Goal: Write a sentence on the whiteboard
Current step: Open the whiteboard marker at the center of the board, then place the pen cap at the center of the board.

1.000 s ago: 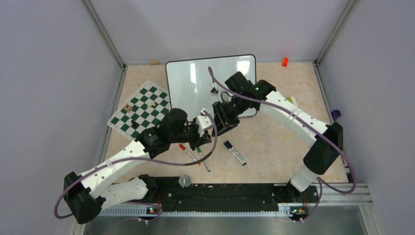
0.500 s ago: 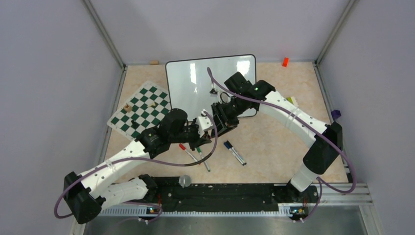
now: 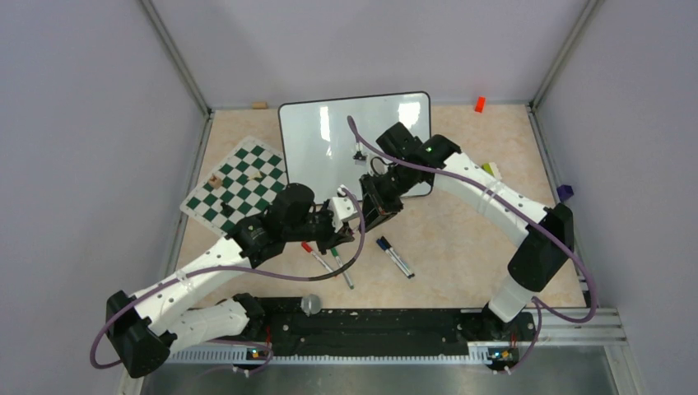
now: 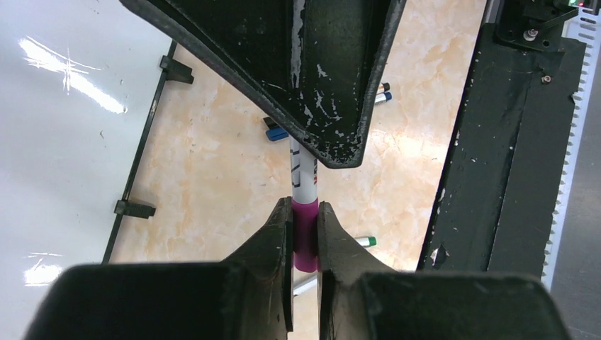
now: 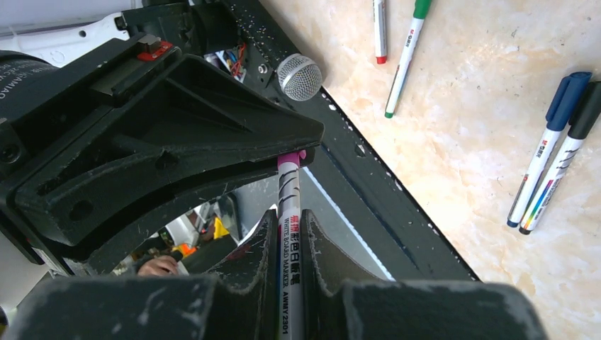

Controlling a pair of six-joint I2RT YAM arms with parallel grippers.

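Top view: the whiteboard (image 3: 317, 144) lies flat at the far middle of the surface (image 3: 469, 230), with the chess mat (image 3: 239, 185) just to its left. My left pincer (image 3: 350, 211) and right pincer (image 3: 368, 210) meet tip to tip in front of the board's near edge. From here I cannot see what is between them.

Left wrist view: my left pincer is drawn narrow and clamps the magenta cap (image 4: 305, 237) of a marker (image 4: 305, 177). The right pincer reaches in from the top of the view and grips the white barrel just past the cap. The whiteboard fills the left side, showing its black frame and two small feet.

Right wrist view: my right pincer is closed tight on the marker's barrel, with the printed label facing the camera. The cap end sits inside the left pincer. A red pen (image 5: 380, 28), a green pen (image 5: 404, 57), a blue pen (image 5: 544, 152) and a black pen (image 5: 561, 166) lie loose on the surface. The blue and black pens lie side by side. A grey knob (image 5: 299, 76) sits by the black rail (image 5: 375, 191).
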